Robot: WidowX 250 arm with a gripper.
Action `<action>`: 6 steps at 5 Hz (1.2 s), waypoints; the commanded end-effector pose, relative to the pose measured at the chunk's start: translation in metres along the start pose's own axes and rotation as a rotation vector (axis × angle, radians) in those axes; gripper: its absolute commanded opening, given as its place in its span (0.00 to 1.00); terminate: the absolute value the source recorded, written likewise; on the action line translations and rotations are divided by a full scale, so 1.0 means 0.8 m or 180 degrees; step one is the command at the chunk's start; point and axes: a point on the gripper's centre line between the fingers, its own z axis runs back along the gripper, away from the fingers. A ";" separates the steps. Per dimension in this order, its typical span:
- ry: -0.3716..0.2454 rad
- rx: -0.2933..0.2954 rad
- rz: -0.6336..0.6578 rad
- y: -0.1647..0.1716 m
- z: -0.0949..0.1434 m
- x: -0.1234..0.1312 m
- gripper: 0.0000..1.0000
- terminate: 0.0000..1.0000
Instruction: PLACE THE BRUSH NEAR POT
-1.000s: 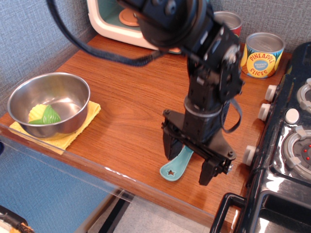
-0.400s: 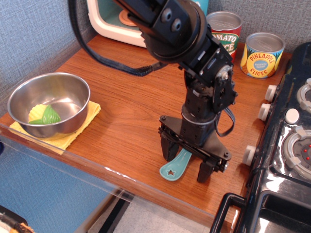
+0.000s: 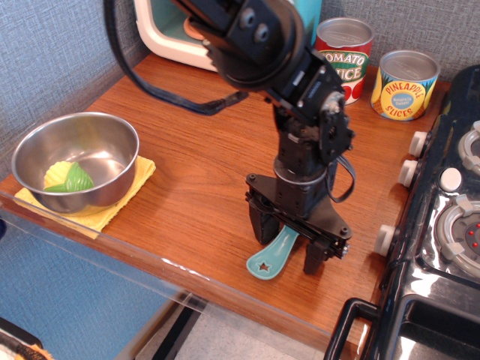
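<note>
The teal brush (image 3: 271, 253) lies on the wooden table near its front edge. Its star-cutout handle end points toward the front left. Its head is hidden under my gripper. My gripper (image 3: 289, 242) stands over it, open, one finger on each side of the handle and low at the table. The shiny steel pot (image 3: 76, 160) sits at the far left on a yellow cloth (image 3: 127, 193), well apart from the brush. Something green and yellow lies inside the pot.
A tomato can (image 3: 344, 45) and a pineapple can (image 3: 405, 84) stand at the back right. A toy stove (image 3: 442, 225) with white knobs fills the right side. A white and teal toy appliance (image 3: 174, 30) stands at the back. A clear barrier (image 3: 90, 247) runs along the front edge.
My gripper has come lower around the brush handle and its fingers have drawn a little closer together. The arm has leaned slightly left. The brush has not moved.
</note>
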 end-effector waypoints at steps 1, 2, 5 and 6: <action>-0.0083 -0.0128 -0.0162 0.010 0.005 -0.006 0.00 0.00; -0.0139 -0.0193 -0.0289 0.008 0.011 -0.004 0.00 0.00; -0.0761 0.0059 -0.0157 0.101 0.151 0.053 0.00 0.00; -0.0581 0.0176 0.0225 0.168 0.148 0.058 0.00 0.00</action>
